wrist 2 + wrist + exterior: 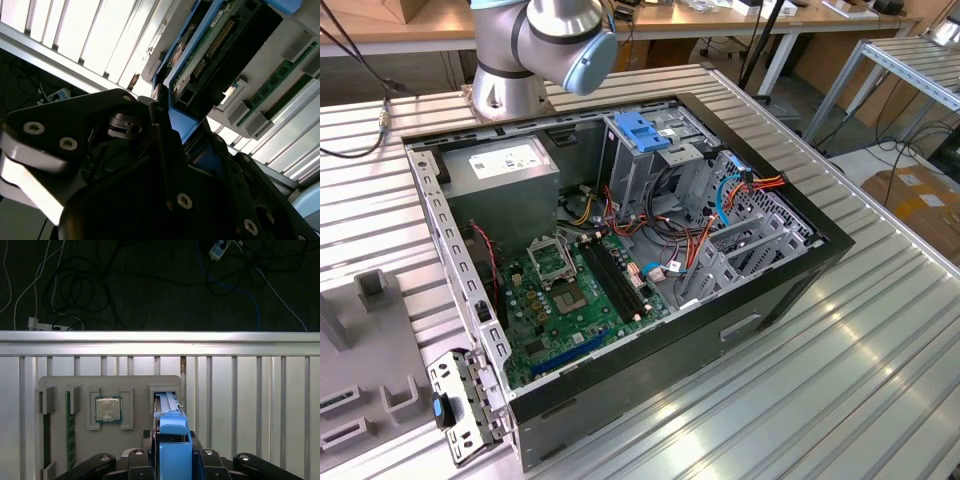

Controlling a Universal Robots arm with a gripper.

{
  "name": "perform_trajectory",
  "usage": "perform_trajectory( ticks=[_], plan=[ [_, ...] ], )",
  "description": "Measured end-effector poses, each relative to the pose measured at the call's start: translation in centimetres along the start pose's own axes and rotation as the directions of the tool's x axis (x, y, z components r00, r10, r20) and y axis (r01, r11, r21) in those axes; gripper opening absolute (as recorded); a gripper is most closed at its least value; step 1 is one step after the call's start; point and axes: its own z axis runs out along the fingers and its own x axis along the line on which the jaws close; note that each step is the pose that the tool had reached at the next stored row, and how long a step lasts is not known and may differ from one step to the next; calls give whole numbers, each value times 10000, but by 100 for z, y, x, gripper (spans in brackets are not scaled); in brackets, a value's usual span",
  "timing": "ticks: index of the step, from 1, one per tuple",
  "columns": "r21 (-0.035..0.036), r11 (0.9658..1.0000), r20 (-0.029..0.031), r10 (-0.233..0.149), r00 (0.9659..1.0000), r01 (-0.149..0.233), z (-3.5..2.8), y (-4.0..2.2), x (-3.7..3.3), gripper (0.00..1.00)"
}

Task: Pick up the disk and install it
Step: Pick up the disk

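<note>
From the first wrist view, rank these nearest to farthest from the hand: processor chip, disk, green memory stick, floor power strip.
1. disk, gripped in the hand.
2. processor chip, in the grey tray.
3. green memory stick, by the tray's edge.
4. power strip, on the floor.

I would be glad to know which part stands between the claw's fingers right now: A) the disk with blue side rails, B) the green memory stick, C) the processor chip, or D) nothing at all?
A: in the first wrist view the disk stands edge-on between the fingers of the claw, while the processor chip and the memory stick lie in the grey fixture.
</note>
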Motion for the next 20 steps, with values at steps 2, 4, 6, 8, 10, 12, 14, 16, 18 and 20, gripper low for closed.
perform_trajectory(
  ticks=[2,4,6,8,10,12,14,16,18,20],
  plan=[
    [1,10000,1,0,10000,0,-45,1,-2,37],
    [0,10000,0,0,10000,0,-92,2,-4,37],
    [0,10000,0,0,10000,0,-138,3,-6,37],
    [2,10000,1,0,10000,0,-190,4,-8,37],
    [0,10000,0,0,10000,0,-242,4,-11,37],
    [0,10000,0,0,10000,0,-280,5,-12,37],
    [0,10000,0,0,10000,0,-320,6,-14,37],
    [1,10000,1,0,10000,0,-369,7,-17,37],
    [0,10000,0,0,10000,0,-402,7,-18,37],
    [1,10000,1,0,10000,0,-428,8,-19,37]
  ],
)
